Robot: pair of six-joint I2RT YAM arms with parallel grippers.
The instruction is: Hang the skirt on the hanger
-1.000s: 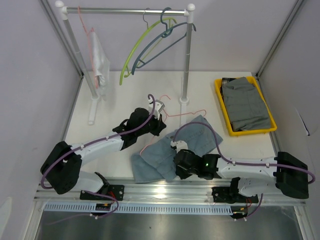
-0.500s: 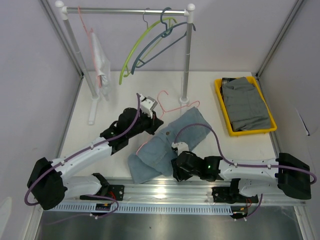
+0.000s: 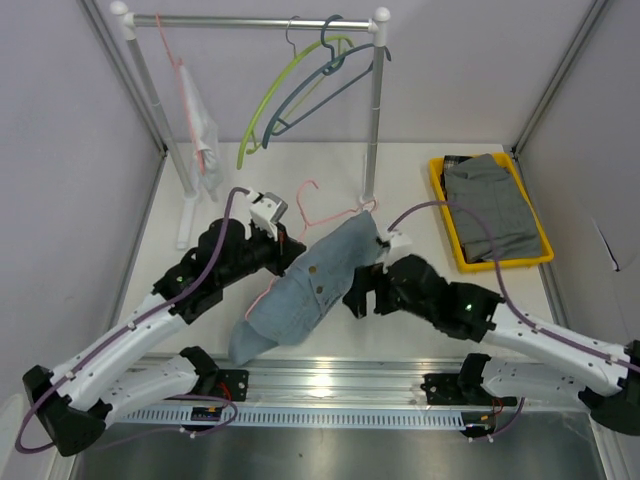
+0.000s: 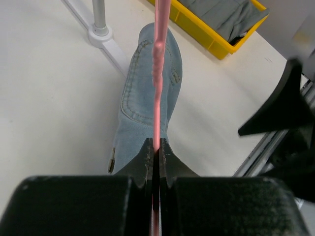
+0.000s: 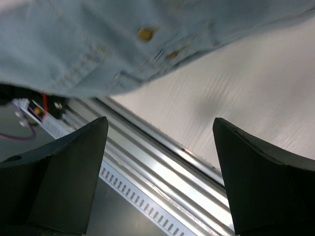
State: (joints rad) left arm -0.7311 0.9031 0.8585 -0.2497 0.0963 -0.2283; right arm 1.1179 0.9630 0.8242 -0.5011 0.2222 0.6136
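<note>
The pale denim skirt hangs on the thin pink hanger, slanting down to the near left with its lower end trailing towards the table's front edge. My left gripper is shut on the hanger wire, which runs straight up from between its fingertips in the left wrist view, hanger over skirt. My right gripper stands open just right of the skirt, nothing between its fingers. In the right wrist view the skirt with its buttons passes above the open right gripper.
A clothes rail at the back carries a green hanger, a blue-grey hanger and a pink hanger with a white garment. A yellow tray of grey clothes sits at the right. An aluminium rail edges the table's front.
My left arm has raised the hanger and carried it left, lifting the skirt off the table. My right gripper has opened, let go of the skirt and risen.
</note>
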